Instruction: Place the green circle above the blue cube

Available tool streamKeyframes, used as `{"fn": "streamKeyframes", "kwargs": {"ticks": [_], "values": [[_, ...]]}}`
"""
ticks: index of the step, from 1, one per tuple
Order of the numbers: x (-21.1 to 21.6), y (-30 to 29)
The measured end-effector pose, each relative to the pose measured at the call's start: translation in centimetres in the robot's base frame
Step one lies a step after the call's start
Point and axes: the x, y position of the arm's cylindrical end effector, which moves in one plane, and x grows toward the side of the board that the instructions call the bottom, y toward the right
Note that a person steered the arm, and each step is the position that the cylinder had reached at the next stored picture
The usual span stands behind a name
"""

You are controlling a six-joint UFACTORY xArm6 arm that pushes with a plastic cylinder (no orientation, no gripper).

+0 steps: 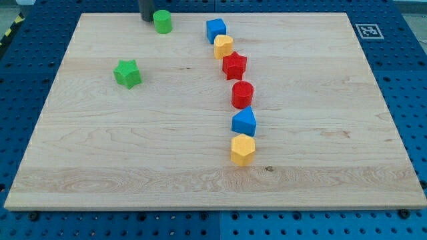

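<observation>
The wooden board (100,167) fills most of the view, lying on a blue pegged table (400,80), with a small black-and-white marker tag (367,30) at its top right corner.

Our rod comes in at the view's top, and my tip (147,20) sits just to the left of the green circle (163,21), touching it or very nearly so; we cannot tell which. We carry no claw, so there is nothing to open or close, only the rod's end to push with.

A column of blocks runs down the middle right of the board. From the top it goes: blue cube (215,30), yellow heart-like block (223,47), red star (234,66), red cylinder (243,95), a second blue block (244,123) with a sloped top, and a yellow hexagon-like block (243,149). A green star (127,73) lies alone toward the left, well apart from everything else.

The green circle is at the board's top edge, to the left of the blue cube and about level with it. We judge that the push to the right is just starting. Little room remains between the cube and the top edge, so the next move calls for a steady slide rightward, kept tight to the upper edge, and a stop before the circle knocks the cube or slips off the board.
</observation>
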Motion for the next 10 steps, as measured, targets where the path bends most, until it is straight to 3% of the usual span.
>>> {"fn": "streamKeyframes", "kwargs": {"ticks": [1,5,10], "values": [[1.5,0.3],[-0.4,9.1],[1.9,10.3]]}}
